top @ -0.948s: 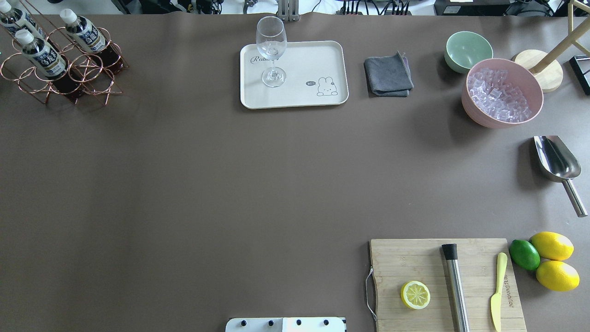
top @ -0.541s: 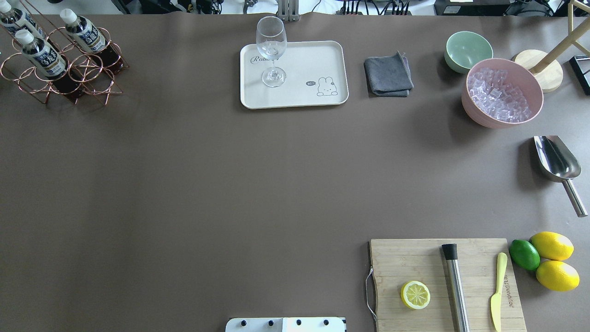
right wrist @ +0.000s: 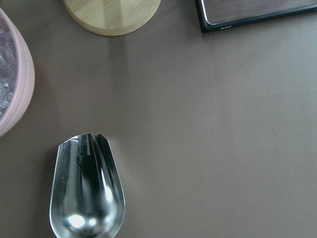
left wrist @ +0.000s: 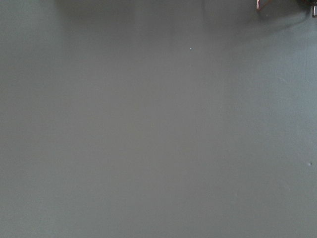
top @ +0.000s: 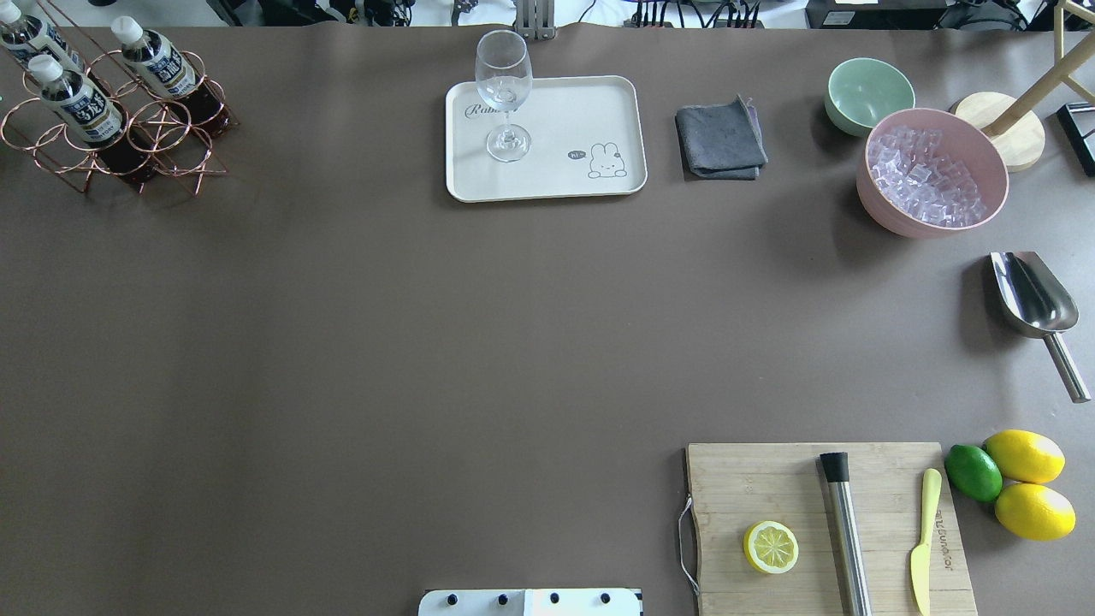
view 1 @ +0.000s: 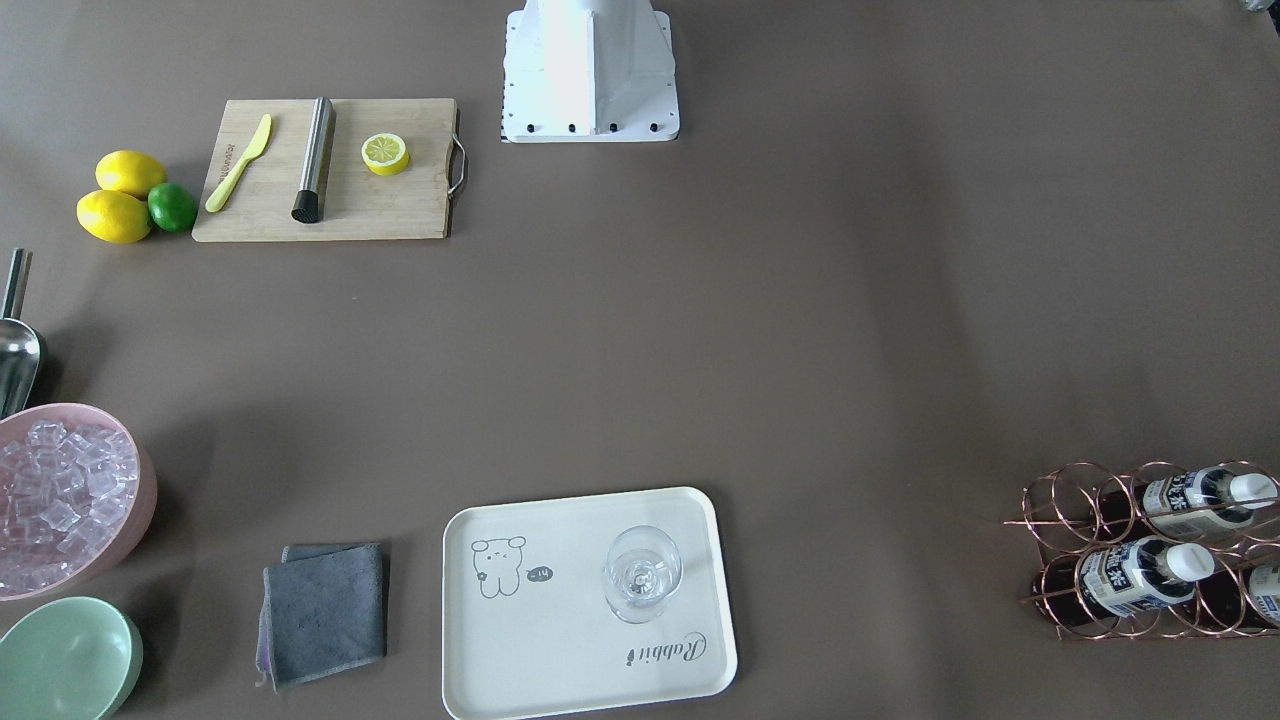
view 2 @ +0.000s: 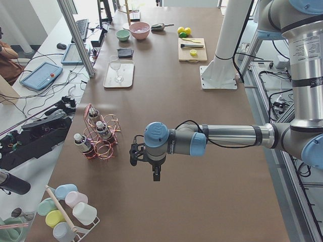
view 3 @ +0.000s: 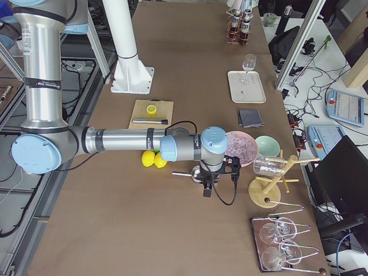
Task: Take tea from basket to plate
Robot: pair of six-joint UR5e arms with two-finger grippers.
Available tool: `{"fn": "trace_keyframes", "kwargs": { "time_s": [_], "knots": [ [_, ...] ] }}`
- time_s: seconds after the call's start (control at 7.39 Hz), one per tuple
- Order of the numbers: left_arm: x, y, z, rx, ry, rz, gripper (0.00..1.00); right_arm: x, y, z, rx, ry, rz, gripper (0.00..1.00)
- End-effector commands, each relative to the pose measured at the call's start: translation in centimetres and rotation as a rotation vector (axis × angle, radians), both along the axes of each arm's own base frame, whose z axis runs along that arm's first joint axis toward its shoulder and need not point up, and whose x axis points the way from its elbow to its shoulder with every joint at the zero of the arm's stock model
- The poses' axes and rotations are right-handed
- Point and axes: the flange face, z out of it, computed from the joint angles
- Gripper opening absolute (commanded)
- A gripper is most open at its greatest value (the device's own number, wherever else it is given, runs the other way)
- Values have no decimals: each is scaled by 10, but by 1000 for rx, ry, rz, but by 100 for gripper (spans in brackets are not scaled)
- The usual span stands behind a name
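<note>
Tea (top: 158,67): three like bottles, each upright in a basket cell. I take the one nearest the plate. Step in hand: approach, nothing lifted yet.

1. Table (top: 428,342): brown.
2. Plate (top: 569,115): far middle, well apart from the basket. A stemmed glass (top: 505,94) stands on the script end; the bear end is bare.
3. Basket (top: 175,161): far left corner.
4. My left pincer (view 2: 155,176): hangs pointing down, near the basket and short of it. I cannot tell whether it is open or closed.
5. My right pincer (view 3: 207,191): over the scoop (right wrist: 86,188). Its state I likewise cannot tell.

Next move, as I judge it: carry the left pincer over the white cap, open wide, descend clear of the wire handle, then lift straight up.
</note>
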Motion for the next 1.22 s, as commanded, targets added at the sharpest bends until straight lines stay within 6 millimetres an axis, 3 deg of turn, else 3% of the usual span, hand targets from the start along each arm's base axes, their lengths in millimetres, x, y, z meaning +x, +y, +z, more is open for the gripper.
{"fn": "trace_keyframes", "kwargs": {
  "time_s": [0.0,0.27,0.68,0.81,0.95,1.08],
  "knots": [
    [-1,-19,-28,-114,28,-157,98,0,0,-2,2,-4,0,100],
    [0,-47,-53,-235,57,-313,98,0,2,-3,1,-4,0,100],
    [-2,-133,-138,-478,160,-657,98,0,3,0,-8,-3,0,100],
    [-1,-147,-154,-538,185,-723,98,0,3,0,-12,-4,2,100],
    [0,-175,-182,-612,221,-815,98,0,3,0,-14,-4,4,100],
    [0,-199,-196,-671,242,-869,98,0,4,1,-17,-4,5,100]
  ]
}}
